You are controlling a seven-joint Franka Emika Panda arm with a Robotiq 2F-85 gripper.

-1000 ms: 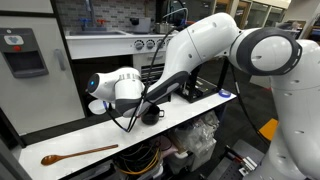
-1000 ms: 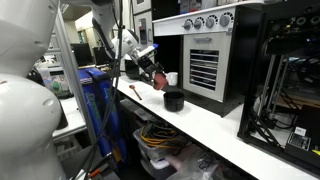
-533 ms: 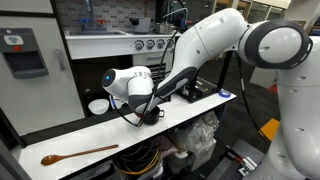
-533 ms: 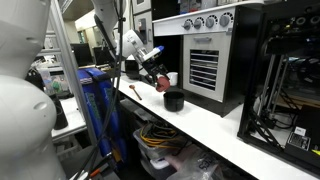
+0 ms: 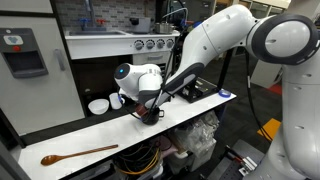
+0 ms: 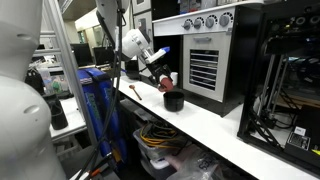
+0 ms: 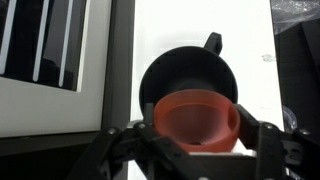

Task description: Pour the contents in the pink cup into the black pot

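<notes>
My gripper point(image 7: 196, 135) is shut on the pink cup point(image 7: 196, 122), which shows tilted on its side in the wrist view with its mouth facing the camera. The black pot point(image 7: 175, 72) lies directly beyond and under the cup, its short handle point(image 7: 212, 42) pointing away. In an exterior view the cup point(image 6: 165, 84) hangs just above the black pot point(image 6: 174, 101) on the white counter. In an exterior view the gripper point(image 5: 148, 108) covers part of the pot point(image 5: 152, 115). I cannot tell what is inside the cup.
A white bowl point(image 5: 98, 106) and a white mug point(image 5: 117, 100) stand behind the arm and the counter point(image 5: 200, 105). A wooden spoon point(image 5: 78, 153) lies at the counter's far end. An oven-like appliance point(image 6: 210, 60) stands against the back, close to the pot.
The arm has moved a little along the counter with the pink cup, roughly over the pot, and lowered slightly.
</notes>
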